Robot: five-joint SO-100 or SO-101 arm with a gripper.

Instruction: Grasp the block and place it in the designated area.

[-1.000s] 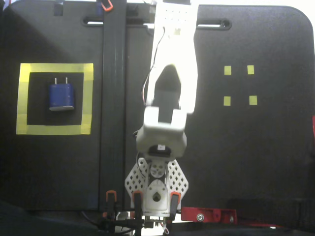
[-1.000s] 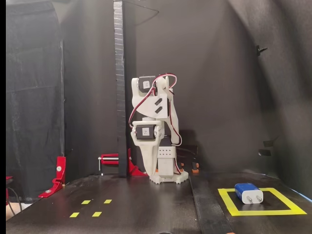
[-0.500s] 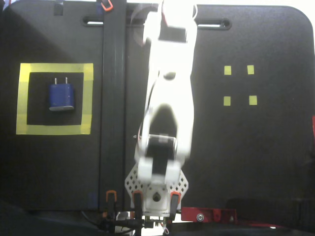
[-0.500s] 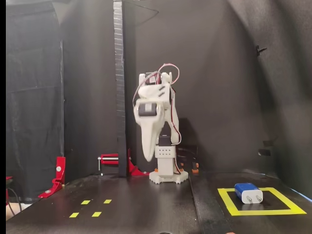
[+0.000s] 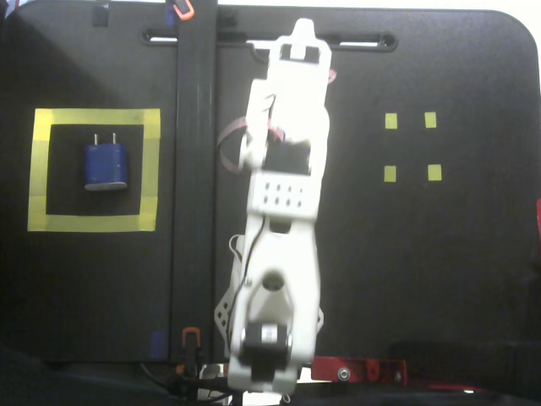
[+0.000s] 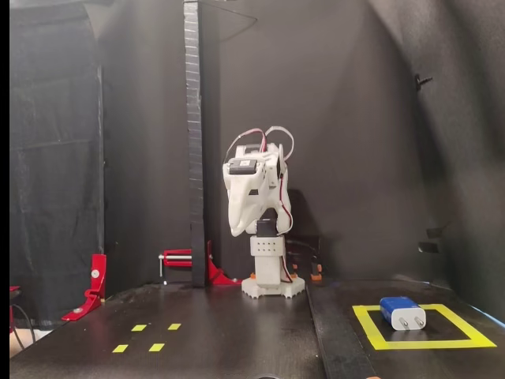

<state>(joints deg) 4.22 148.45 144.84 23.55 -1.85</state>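
My jaws are folded up over my base, holding nothing, their gap impossible to tell, while the dark blue block (image 5: pixel 105 165) (image 6: pixel 402 312) lies flat inside the designated area (image 5: pixel 150 169) (image 6: pixel 371 328).

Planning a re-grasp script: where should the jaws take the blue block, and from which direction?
Grip the block across its two long flat sides, descending from above. It lies flat inside the yellow tape square, prongs pointing to the top edge of the overhead-looking fixed view, so avoid that end.
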